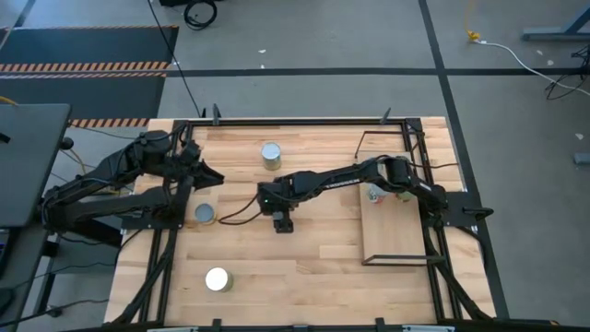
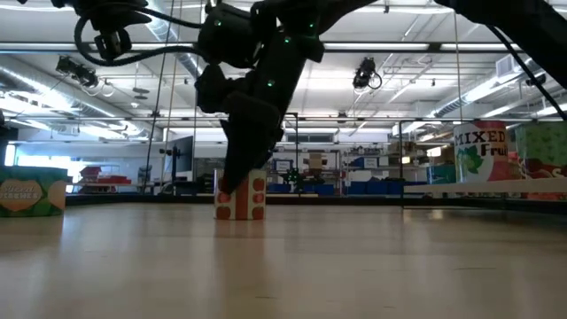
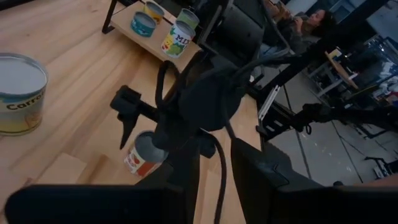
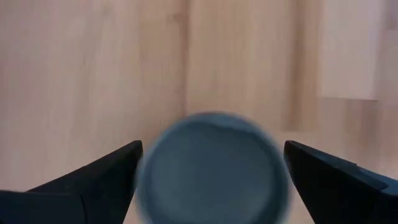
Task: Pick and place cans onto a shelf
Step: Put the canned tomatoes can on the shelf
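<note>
My right gripper [image 1: 284, 221] is open at mid-table, pointing down over a can with a red-and-white label [image 2: 241, 202] that stands on its base on the tabletop. Its silvery-blue top [image 4: 211, 168] shows between the two fingers, which stand on either side of it. One finger [image 3: 127, 129] stands clear of the can [image 3: 140, 157]. My left gripper [image 1: 208, 173] is open and empty at the table's left. The shelf [image 1: 396, 221] lies at the right, with cans [image 1: 376, 194] at its far end; they also show in the left wrist view [image 3: 176, 37].
Loose cans stand on the table: one at the far middle [image 1: 271, 154], one near my left arm [image 1: 204, 214], and a white-topped one at the near left [image 1: 218, 278]. A black frame [image 1: 304, 120] runs around the table's edges. A person [image 3: 305, 25] sits beyond the table.
</note>
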